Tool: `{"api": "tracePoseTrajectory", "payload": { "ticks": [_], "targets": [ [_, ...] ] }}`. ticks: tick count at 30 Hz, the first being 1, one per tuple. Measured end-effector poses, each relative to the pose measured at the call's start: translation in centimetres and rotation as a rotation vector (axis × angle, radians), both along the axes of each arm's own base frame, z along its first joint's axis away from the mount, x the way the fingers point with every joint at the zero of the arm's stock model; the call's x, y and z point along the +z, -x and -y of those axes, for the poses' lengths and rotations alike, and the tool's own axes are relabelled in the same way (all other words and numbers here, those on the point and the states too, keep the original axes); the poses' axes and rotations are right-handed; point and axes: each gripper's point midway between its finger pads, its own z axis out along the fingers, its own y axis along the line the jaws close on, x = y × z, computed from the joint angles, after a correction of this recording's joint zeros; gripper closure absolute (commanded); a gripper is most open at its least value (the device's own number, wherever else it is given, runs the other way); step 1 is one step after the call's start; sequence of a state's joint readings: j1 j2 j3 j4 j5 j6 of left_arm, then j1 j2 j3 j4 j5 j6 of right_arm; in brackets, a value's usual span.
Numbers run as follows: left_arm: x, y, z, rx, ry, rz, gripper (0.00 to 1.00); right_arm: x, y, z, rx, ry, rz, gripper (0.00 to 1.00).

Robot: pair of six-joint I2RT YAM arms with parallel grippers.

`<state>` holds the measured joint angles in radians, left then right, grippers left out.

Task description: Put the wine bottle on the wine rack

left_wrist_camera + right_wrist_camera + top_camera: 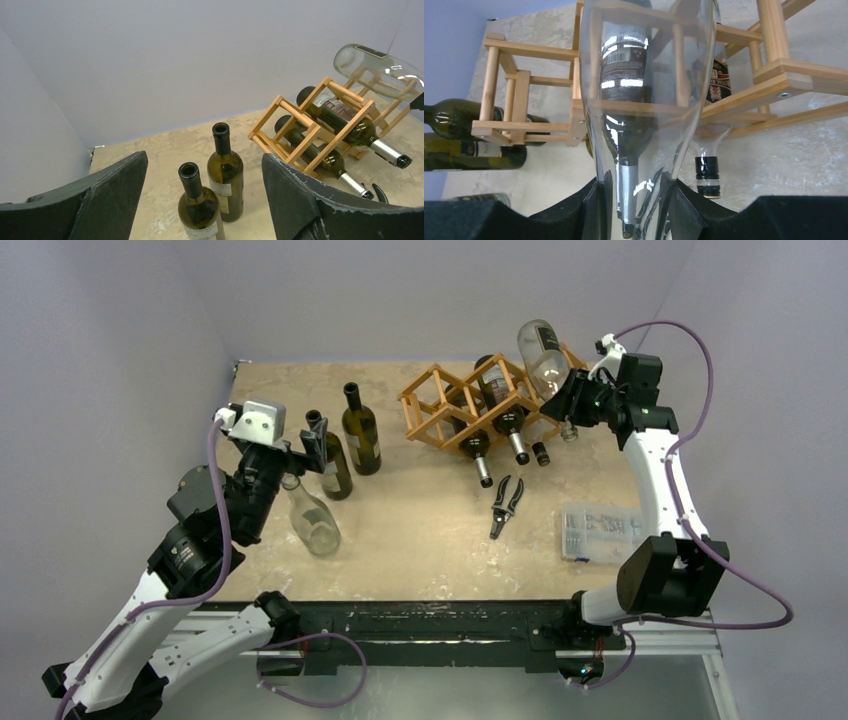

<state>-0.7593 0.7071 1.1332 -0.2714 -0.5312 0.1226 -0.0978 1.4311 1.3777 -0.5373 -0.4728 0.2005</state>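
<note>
Right hand (634, 200): closed on the neck of the clear glass wine bottle (644, 100). It holds the bottle over the right end of the light-brown wooden lattice wine rack (440, 405), at about one o'clock on the beige stone-patterned tabletop (420, 540). Whether the glass touches the top bars cannot be told. Left hand (312, 445): jaws wide apart and gripping nothing, at about nine o'clock.

Step in hand, as judged: seating the bottle in a free diamond cell. You would do well to bring the bottle nearer level and line its long axis with the cell. Then lower it slowly so the body settles in the notch between bars, not on an edge. Mind the dark green glass bottles (500, 400) lying in neighbouring cells, as their capped necks jut toward six o'clock and glass may knock glass. Let go only once wood carries the weight, because smooth glass held by the neck may pivot.

Appearance: colourless, seemingly empty, with a dark label near the base. It is tilted, base raised toward twelve o'clock and neck down in the hand. Rack bars and a dark bottle show through it.
</note>
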Motion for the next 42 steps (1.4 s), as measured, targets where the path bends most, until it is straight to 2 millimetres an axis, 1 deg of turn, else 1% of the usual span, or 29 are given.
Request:
{"api": "tracePoseTrajectory", "payload": {
  "ticks": [4, 6, 8, 13, 17, 19, 26, 32, 36, 42],
  "targets": [
    [0.0, 0.0, 0.1, -0.004, 0.001, -0.002, 0.16, -0.1, -0.2, -0.7, 0.029, -0.041, -0.009, 1.00],
    [0.0, -0.1, 0.2, -0.005, 0.004, -0.003, 0.16, -0.4, -0.3, -1.0, 0.044, -0.056, -0.015, 0.94],
    [0.0, -0.1, 0.2, -0.005, 0.004, -0.004, 0.16, -0.6, -0.5, -1.1, 0.047, -0.065, -0.020, 0.92],
    [-0.1, -0.1, 0.3, -0.006, 0.003, -0.006, 0.16, -1.2, -0.8, -1.0, 0.034, -0.067, -0.037, 0.89],
    [-0.1, -0.2, 0.4, -0.008, 0.002, -0.008, 0.16, -1.3, -0.9, -0.6, 0.017, -0.056, -0.039, 0.79],
    [-0.2, -0.2, 0.5, -0.010, 0.000, -0.010, 0.16, -1.3, -0.9, -0.5, 0.014, -0.054, -0.038, 0.77],
    [-0.3, -0.2, 0.5, -0.013, -0.002, -0.013, 0.16, -1.4, -0.9, -0.5, 0.016, -0.049, -0.041, 0.75],
    [-0.3, -0.2, 0.5, -0.013, -0.002, -0.013, 0.16, -1.8, -0.8, -0.4, 0.015, -0.037, -0.044, 0.65],
    [-0.3, -0.2, 0.5, -0.014, 0.002, -0.014, 0.16, -2.3, -0.8, -0.2, 0.014, -0.014, -0.045, 0.62],
    [-0.2, -0.2, 0.5, -0.014, 0.006, -0.013, 0.16, -2.5, -0.9, 0.0, 0.012, 0.006, -0.041, 0.45]
  ]
}}
